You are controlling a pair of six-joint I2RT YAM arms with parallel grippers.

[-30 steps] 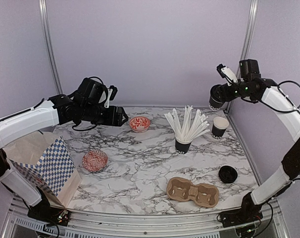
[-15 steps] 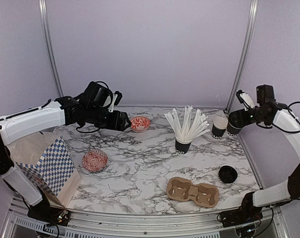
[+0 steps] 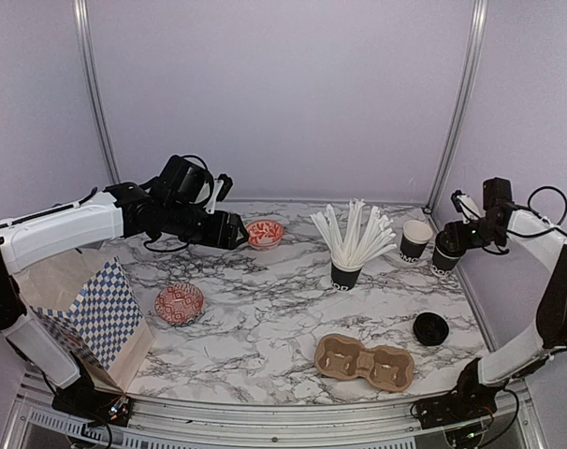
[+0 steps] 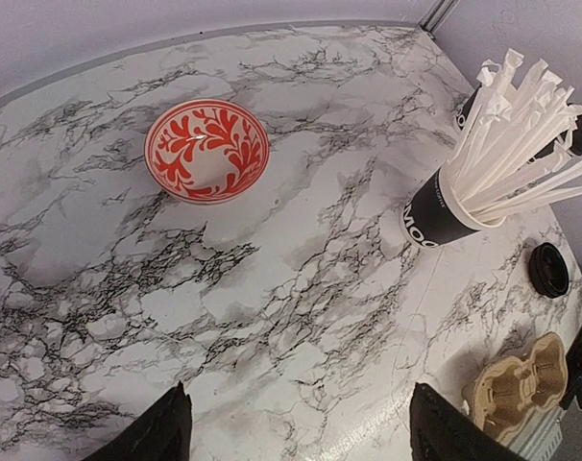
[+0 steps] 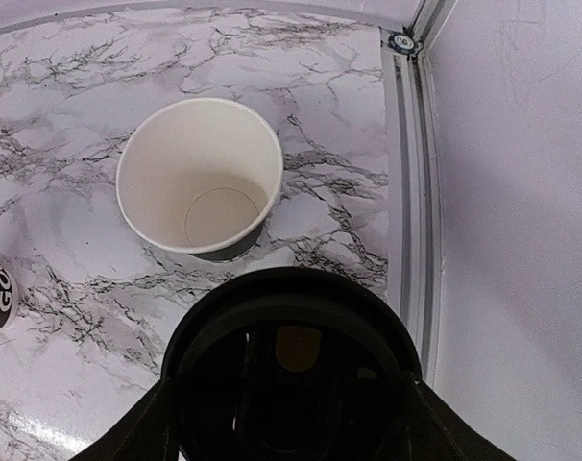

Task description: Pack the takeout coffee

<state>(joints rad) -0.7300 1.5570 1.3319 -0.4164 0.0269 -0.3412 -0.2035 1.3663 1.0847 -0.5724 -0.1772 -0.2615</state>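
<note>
Judged early in the task. Found both holes of the brown carrier tray (image 3: 364,361) empty.

Noted 1 open black cup (image 3: 414,240) standing far right on the marble table (image 3: 265,341), white inside, unlidded. Noted a second black cup (image 3: 442,258) just beside it, nearer the right edge. Gripped round its body by the right gripper (image 3: 450,248), jaws fairly wide to span it. Cannot tell whether its base touches the table.

Logged 1 loose black lid (image 3: 431,328) lying flat on the marble, between the cups and the tray. Saw the left gripper (image 4: 301,437) spread wide and holding nothing, hovering above bare marble near the red bowl (image 4: 206,149).

Reckoned left to do: lidding the open cup, seating both cups in the tray, possibly loading the checked bag (image 3: 96,313) at near left.

Hidden or unclear:
- Counted only 1 loose lid. Could not locate a 2nd.
- Could not read the cup lettering at this size.
- Could not see inside the bag.
</note>
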